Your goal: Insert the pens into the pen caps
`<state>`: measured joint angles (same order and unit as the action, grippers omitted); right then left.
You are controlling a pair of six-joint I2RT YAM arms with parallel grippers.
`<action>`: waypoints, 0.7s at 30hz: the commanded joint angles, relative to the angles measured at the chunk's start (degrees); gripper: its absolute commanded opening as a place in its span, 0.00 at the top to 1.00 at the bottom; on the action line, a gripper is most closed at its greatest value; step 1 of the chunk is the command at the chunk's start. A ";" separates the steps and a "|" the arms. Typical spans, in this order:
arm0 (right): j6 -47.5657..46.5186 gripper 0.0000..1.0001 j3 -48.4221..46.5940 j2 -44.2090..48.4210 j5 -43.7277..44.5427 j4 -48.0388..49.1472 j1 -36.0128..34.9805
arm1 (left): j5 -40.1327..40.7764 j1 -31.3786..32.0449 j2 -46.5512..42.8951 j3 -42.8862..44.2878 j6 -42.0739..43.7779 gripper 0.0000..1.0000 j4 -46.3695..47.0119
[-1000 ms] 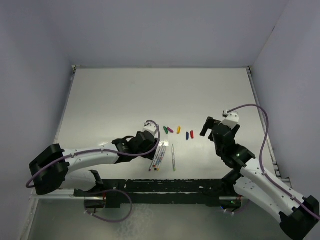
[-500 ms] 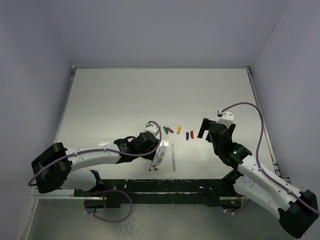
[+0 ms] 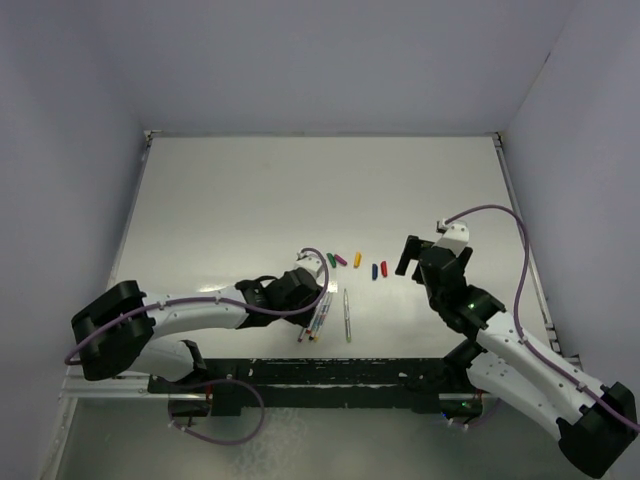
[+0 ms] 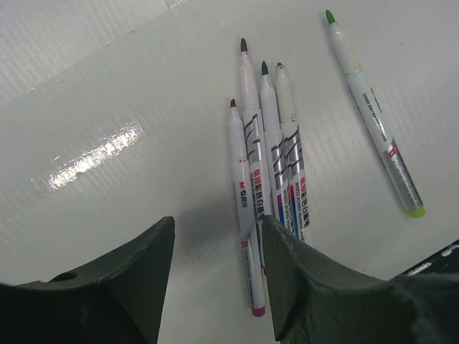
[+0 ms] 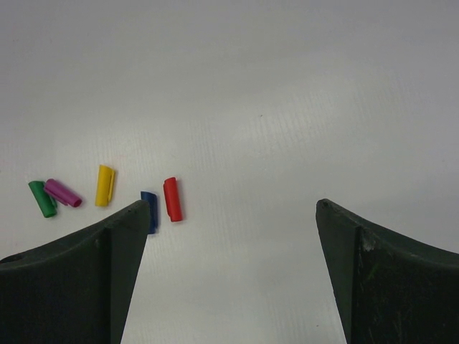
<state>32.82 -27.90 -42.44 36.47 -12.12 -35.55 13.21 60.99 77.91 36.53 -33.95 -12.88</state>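
Observation:
Four white-grey pens (image 4: 267,165) lie bunched side by side, and a fifth pen (image 4: 373,118) with a green tip lies apart to their right. In the top view the bunch (image 3: 320,314) and the single pen (image 3: 347,315) lie near the table's front. My left gripper (image 4: 219,279) is open, low over the bunch's near end, with the purple-ended pen between its jaws. The green (image 5: 41,198), purple (image 5: 63,193), yellow (image 5: 105,185), blue (image 5: 149,211) and red (image 5: 172,198) caps lie in a row. My right gripper (image 5: 233,272) is open and empty, just right of the red cap.
The white table (image 3: 250,200) is walled at the back and both sides. A black rail (image 3: 330,375) with the arm bases runs along the near edge. Purple cables loop off both wrists.
My left gripper has lowered slightly over the near end of the pen bunch. My right gripper shifted slightly left toward the caps, then held still.

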 commanded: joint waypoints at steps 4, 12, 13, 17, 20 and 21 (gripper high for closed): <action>0.63 0.00 -2.27 0.00 1.68 -0.28 0.39 | 0.53 0.51 0.69 1.87 -1.73 0.45 1.33; 1.28 0.00 -1.63 0.34 0.53 0.53 0.32 | 1.59 0.71 1.27 2.01 -2.33 0.47 -0.08; 1.28 0.00 -1.58 0.22 0.17 0.66 0.38 | 1.63 0.67 1.27 2.09 -2.33 0.47 -0.12; 1.46 0.00 -1.81 -0.27 -0.83 0.69 0.32 | 1.61 0.74 1.51 2.22 -2.33 0.50 -0.51; 1.61 0.00 -2.00 -0.34 -1.05 0.60 0.33 | 1.40 0.75 1.88 2.44 -2.66 0.50 -1.48; 1.64 0.00 -2.13 -0.32 -1.13 0.50 0.30 | 1.26 0.75 1.91 2.48 -2.69 0.50 -1.82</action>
<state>33.52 -28.03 -42.76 35.92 -12.78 -35.55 13.80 61.30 79.29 36.56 -35.44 -13.78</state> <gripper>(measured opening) 0.998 0.503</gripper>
